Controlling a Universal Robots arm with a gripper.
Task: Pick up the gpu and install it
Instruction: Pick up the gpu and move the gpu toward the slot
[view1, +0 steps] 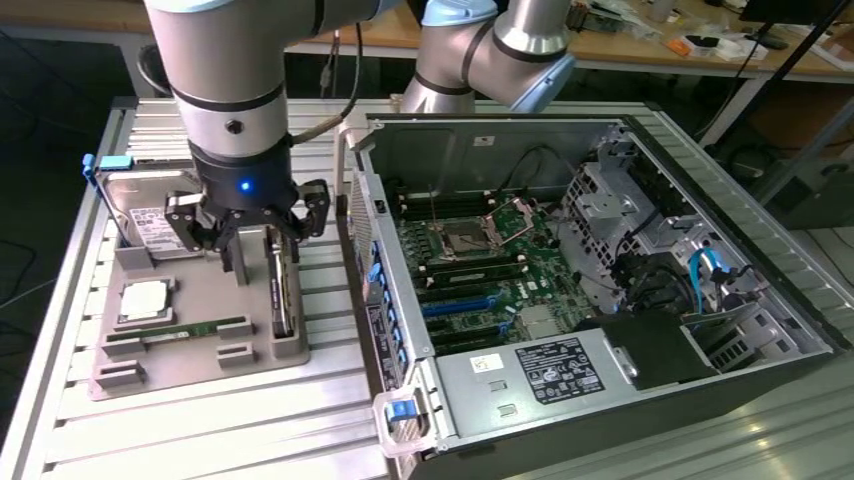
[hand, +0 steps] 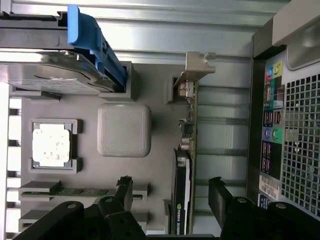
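Ribbed metal table (view1: 200, 430); cluttered wooden bench (view1: 641, 40) behind; dark floor (view1: 54, 100).

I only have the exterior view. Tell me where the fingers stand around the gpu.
Observer: In the wrist view the open gripper straddles the gpu, with one finger on each side and neither touching it.
Operator: Tell me which side has less room.
Observer: The card lies closer to the finger on the computer case side. The gap is wider toward the memory stick.
Operator: Confirm it is the right card.
Observer: Its upper edge carries NVIDIA lettering.
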